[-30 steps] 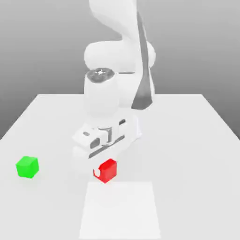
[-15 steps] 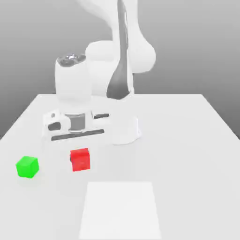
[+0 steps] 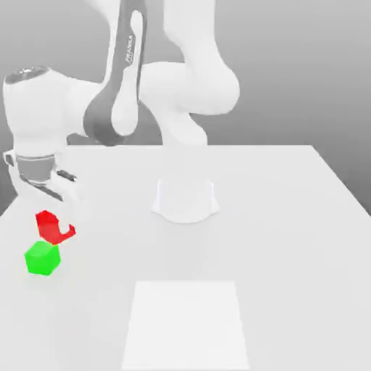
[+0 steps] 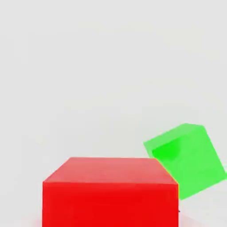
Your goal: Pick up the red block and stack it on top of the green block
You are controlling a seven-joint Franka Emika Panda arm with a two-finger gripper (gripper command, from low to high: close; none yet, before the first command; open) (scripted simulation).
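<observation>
Over on the exterior view's left side of the table [image 3: 290, 253], the gripper [image 3: 55, 227] is clamped on the red block [image 3: 48, 226], though a pale finger hides a bite of it, so part of its outline is kinda hard to make out. The hand view cuts the block off too, and the block covers a bit of the green block [image 4: 190, 162]. Can't tell if the two touch; in the exterior view red sits right above green's upper edge. What shows of red is bright, plain and matte, with a paler face in the hand view. It looks like a cube, so no long axis really, but its edges sit square to the hand camera while green's are turned at an angle to them.
</observation>
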